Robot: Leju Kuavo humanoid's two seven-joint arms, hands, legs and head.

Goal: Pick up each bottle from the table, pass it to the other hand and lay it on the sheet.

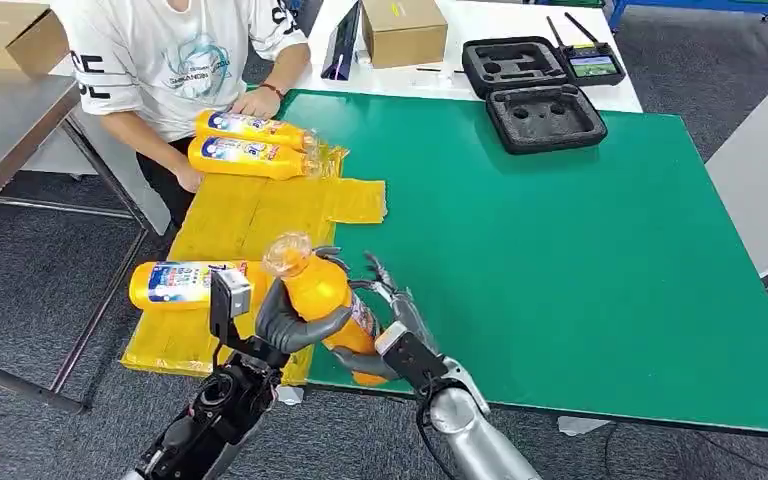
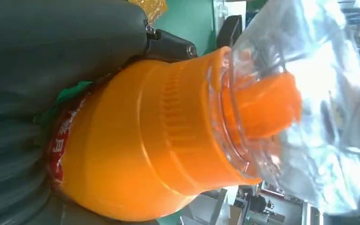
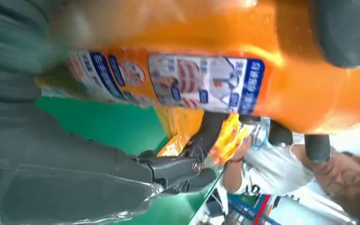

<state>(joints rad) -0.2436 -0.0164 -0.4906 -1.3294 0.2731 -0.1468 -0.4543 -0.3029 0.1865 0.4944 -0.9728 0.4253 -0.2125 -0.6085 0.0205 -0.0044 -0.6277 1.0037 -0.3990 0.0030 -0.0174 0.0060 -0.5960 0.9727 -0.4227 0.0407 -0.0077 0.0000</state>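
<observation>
An orange bottle (image 1: pixel 318 290) with a clear wrapped cap is held tilted above the front edge of the green table (image 1: pixel 560 250). My left hand (image 1: pixel 295 322) grips its upper body; up close the bottle (image 2: pixel 145 140) lies against that hand (image 2: pixel 51 47). My right hand (image 1: pixel 390 320) sits behind and under the lower part, fingers spread apart. In the right wrist view the labelled bottle (image 3: pixel 286 84) lies just past my right hand (image 3: pixel 75 159). The yellow sheet (image 1: pixel 260 210) lies to the left, with one bottle (image 1: pixel 180 283) at its near end and two bottles (image 1: pixel 250 143) at its far end.
A person in a white T-shirt (image 1: pixel 170 60) sits at the sheet's far end, hands by the two bottles. A black foam case (image 1: pixel 545 115), a controller (image 1: pixel 590 65) and a cardboard box (image 1: pixel 402 30) are at the back. A grey table (image 1: pixel 0 130) stands to the left.
</observation>
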